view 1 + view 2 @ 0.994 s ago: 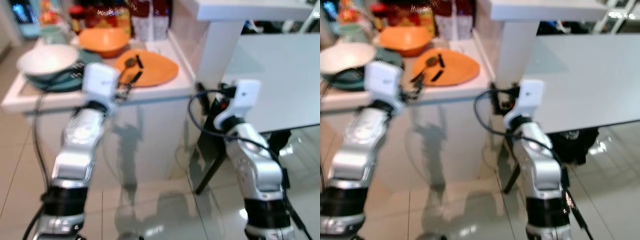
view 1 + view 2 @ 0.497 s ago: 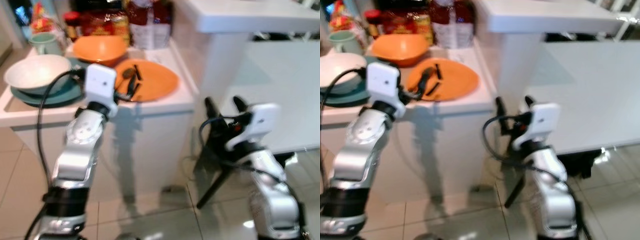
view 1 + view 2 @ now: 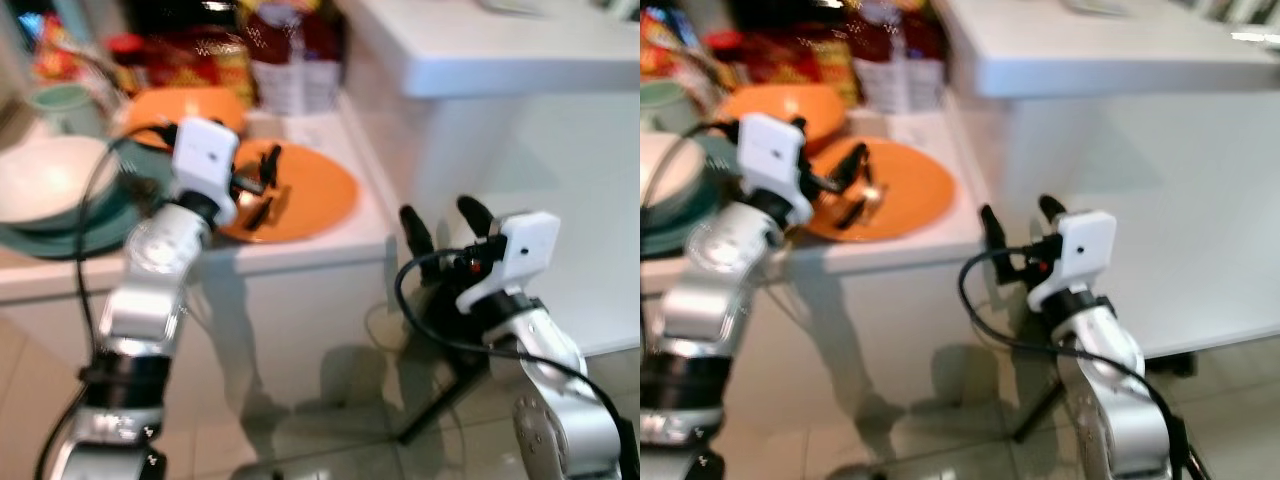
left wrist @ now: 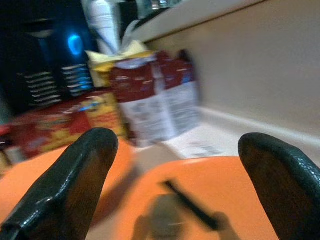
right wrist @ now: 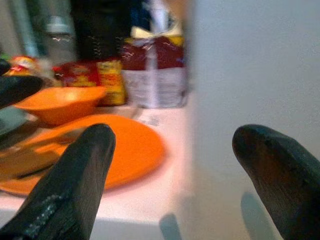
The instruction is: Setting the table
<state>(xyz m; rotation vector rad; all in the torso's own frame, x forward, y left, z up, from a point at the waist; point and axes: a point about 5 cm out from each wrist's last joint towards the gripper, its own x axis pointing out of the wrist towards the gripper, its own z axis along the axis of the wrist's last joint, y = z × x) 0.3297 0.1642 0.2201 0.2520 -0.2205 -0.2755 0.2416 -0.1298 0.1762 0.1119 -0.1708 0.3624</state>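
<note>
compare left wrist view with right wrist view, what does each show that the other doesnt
Left wrist view: a dark utensil lying on the orange plate, seen between the open left pincer.
Right wrist view: a white panel beside the counter, past the open right pincer.
Both: the orange plate, the orange bowl and the red-and-white bag.

1. The left arm (image 3: pixel 150 290), at the left of the head views, has rounded, glossy silver shells and a black band at its lower joint.
2. A white, boxy wrist module (image 3: pixel 205 165) tops it; a black cable loops beside it.
3. The right arm (image 3: pixel 555 400), lower right, matches, with a white module (image 3: pixel 525 250) and a looping black cable (image 3: pixel 420 310).
4. Both grippers, left gripper (image 4: pixel 175 175) and right gripper (image 5: pixel 172 170), have long, rounded, glossy black fingers.
</note>
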